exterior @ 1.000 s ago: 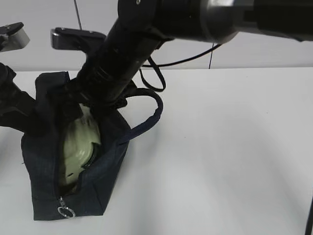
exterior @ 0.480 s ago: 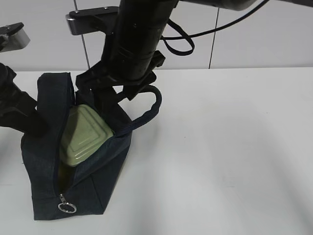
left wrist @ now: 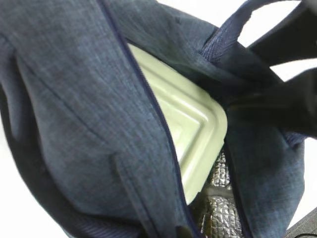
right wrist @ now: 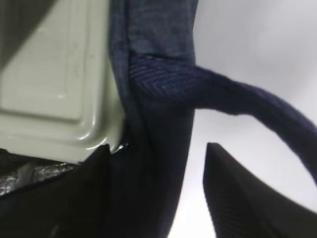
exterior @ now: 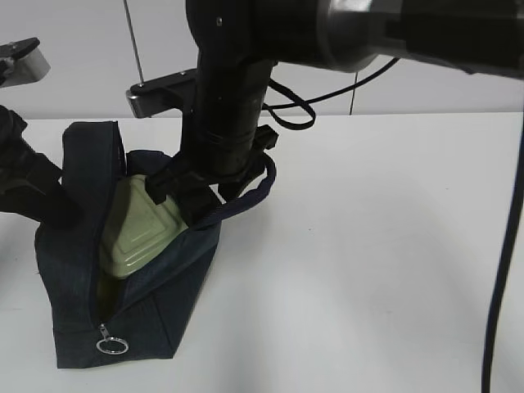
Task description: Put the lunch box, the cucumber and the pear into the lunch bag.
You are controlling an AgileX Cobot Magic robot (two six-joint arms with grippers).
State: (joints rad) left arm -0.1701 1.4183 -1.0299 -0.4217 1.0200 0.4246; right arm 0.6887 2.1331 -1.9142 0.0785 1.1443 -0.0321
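Lunch bag (exterior: 123,278): on desk (exterior: 368,262), zipper undone.
Lunch box (exterior: 139,225): tilted inside the bag's mouth, lid showing.
Right gripper (right wrist: 156,193): jaws parted astride the bag's side wall, apparently not clamping.
Left gripper: at bag's left side; jaws clenched.

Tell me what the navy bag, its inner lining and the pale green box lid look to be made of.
Dark navy boxy lunch bag: woven fabric, matte, visible weave. Silvery quilted lining: probably foil insulation, crinkled and shiny. Pale sage-green lunch box lid: likely moulded plastic, smooth, slightly glossy stepped ridges.
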